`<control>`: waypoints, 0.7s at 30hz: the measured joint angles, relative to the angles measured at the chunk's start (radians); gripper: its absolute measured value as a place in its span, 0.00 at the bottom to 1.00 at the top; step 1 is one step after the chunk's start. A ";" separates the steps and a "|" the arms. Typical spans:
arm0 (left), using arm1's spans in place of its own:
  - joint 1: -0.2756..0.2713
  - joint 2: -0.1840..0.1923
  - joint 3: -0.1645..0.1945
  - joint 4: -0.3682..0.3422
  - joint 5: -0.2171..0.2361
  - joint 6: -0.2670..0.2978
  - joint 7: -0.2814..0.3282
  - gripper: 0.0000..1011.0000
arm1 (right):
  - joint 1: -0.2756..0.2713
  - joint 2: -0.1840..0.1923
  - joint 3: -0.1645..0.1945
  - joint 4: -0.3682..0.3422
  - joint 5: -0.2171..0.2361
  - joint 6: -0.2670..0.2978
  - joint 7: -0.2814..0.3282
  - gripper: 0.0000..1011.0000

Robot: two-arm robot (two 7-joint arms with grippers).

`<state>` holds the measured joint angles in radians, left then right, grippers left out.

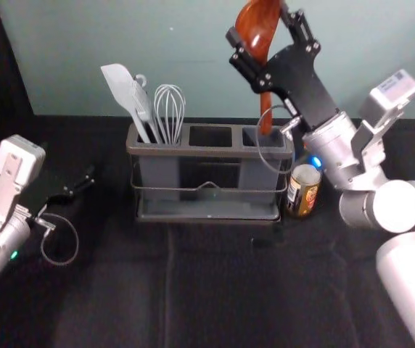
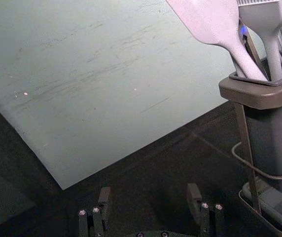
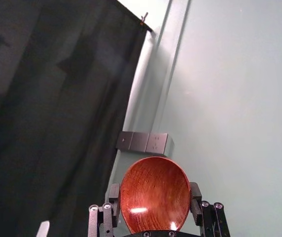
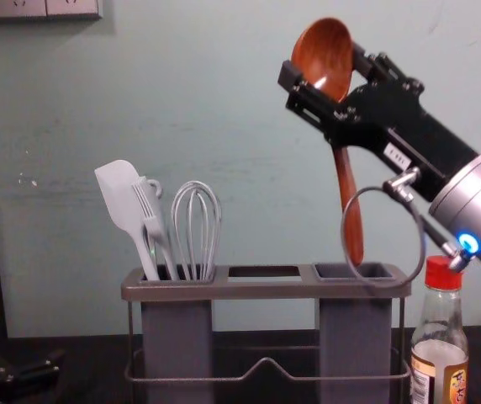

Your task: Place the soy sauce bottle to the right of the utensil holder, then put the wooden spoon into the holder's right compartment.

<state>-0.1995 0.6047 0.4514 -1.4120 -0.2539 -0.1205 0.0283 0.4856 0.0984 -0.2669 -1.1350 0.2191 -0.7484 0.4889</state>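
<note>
- The dark-clothed tabletop (image 1: 215, 283) runs along the near side, in front of the utensil holder (image 1: 209, 151).
- The left claw (image 1: 83, 187) is idle over the left side of the tabletop, apart from the holder; the left wrist view has its fingers released and spread, with nothing between them.
- The soy sauce bottle (image 4: 440, 345) stands upright just beside the holder, on its right, with its red cap (image 4: 443, 273) on top. I cannot tell whether the two touch.
- The holder stands in its wire frame (image 4: 266, 370), its three compartments in a row from left to right.
- The left compartment holds a pale spatula (image 4: 123, 195), a pale pronged utensil (image 4: 154, 227) and a whisk (image 4: 197, 227), all handle down, the spatula leaning left.
- Above the right part of the holder, the right claw (image 4: 323, 66) is grasping the wooden spoon (image 4: 347, 189) by the sides of its bowl, one finger on each side.
- The spoon is nearly upright, bowl up and slightly tilted, its handle end down at the right compartment. I cannot tell whether that end has passed the rim.
- On the far side rises a pale green wall (image 4: 240, 135), with a switch panel (image 4: 30, 7) high on the left.
</note>
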 joint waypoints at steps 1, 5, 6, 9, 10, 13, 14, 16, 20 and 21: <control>0.000 0.000 0.000 0.000 0.000 0.000 0.000 0.99 | 0.001 -0.007 0.001 0.012 -0.001 -0.005 -0.001 0.83; 0.000 0.000 0.000 0.000 0.000 0.000 0.000 0.99 | 0.001 -0.024 0.006 0.043 0.004 -0.018 0.000 0.83; 0.000 0.000 0.000 0.000 0.000 0.000 0.000 0.99 | 0.001 -0.027 0.006 0.048 0.005 -0.020 0.001 0.83; 0.000 0.000 0.000 0.000 0.000 0.000 0.000 0.99 | 0.000 -0.033 0.009 0.063 0.007 -0.027 0.001 0.83; 0.000 0.000 0.000 0.000 0.000 0.000 0.000 0.99 | -0.002 -0.037 0.010 0.073 0.007 -0.029 0.002 0.83; 0.000 0.000 0.000 0.000 0.000 0.000 0.000 0.99 | -0.007 -0.043 0.013 0.089 0.008 -0.031 0.006 0.83; 0.000 0.000 0.000 0.000 0.000 0.000 0.000 0.99 | -0.009 -0.044 0.013 0.093 0.008 -0.032 0.007 0.83; 0.000 0.000 0.000 0.000 0.000 0.000 0.000 0.99 | -0.015 -0.047 0.015 0.102 0.010 -0.035 0.009 0.83; 0.000 0.000 0.000 0.000 0.000 0.000 0.000 0.99 | -0.028 -0.049 0.018 0.114 0.011 -0.042 0.015 0.83; 0.000 0.000 0.000 0.000 0.000 0.000 0.000 0.99 | -0.030 -0.049 0.019 0.115 0.011 -0.043 0.015 0.83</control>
<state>-0.1995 0.6047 0.4514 -1.4120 -0.2539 -0.1205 0.0283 0.4558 0.0491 -0.2480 -1.0199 0.2303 -0.7912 0.5039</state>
